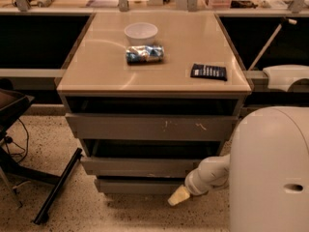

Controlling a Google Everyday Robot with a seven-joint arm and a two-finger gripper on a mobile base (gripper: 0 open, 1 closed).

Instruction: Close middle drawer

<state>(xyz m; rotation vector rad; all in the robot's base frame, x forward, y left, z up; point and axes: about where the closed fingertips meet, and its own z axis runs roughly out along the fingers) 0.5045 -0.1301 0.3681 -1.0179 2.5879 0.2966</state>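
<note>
The middle drawer [140,166] is a plain grey front, standing partly pulled out, with a dark gap above it showing its inside. It sits below the scratched top drawer front [149,127] and above the narrower, recessed bottom front [135,185]. My gripper [178,195], with a pale yellowish tip, is low at the right. It is just below the middle drawer's front edge and in front of the bottom drawer. My white arm [210,174] reaches to it from the right.
The tan tabletop [96,76] holds a white bowl [141,33], a crumpled blue snack bag [145,54] and a dark packet [208,71]. My white body [270,173] fills the lower right. A black stand's legs [55,190] lie on the speckled floor at the left.
</note>
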